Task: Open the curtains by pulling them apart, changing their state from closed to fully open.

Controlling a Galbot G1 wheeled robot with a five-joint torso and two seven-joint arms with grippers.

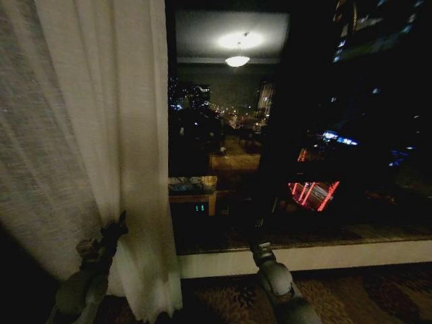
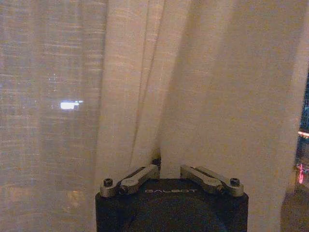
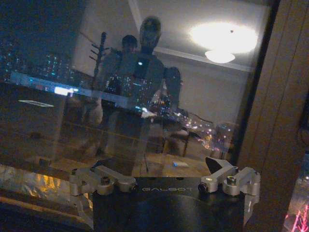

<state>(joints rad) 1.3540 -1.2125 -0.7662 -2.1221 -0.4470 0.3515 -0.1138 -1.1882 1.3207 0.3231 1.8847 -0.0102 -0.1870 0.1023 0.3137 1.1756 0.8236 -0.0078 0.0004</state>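
A: Curtains (image 1: 81, 135) — location and condition?

B: One sheer off-white panel fills the left third of the head view, gathered into vertical pleats and hanging to the carpet (image 1: 223, 297) at lower left. The window glass (image 1: 304, 135) across centre and right of the frame is uncovered and dark, with a ceiling lamp reflected at upper centre.

A: Handling properties?

B: Judged light, soft and fully pliant. The weave is thin enough to pass light, so it likely snags or stretches under a hard tug. It should slide sideways with little resistance.

A: Recommended hold point?

B: A bunched fold near the panel's inner edge, where several layers stack; a single layer may slip out.

A: Left claw (image 2: 169, 169) status?

B: At lower left of the head view, against the fabric. In the left wrist view its fingers converge narrowly with a pleat pinched between them.

A: Right claw (image 3: 164, 176)?

B: At lower centre of the head view, near the sill (image 1: 324, 255). Fingers spread wide, holding nothing, facing bare glass.
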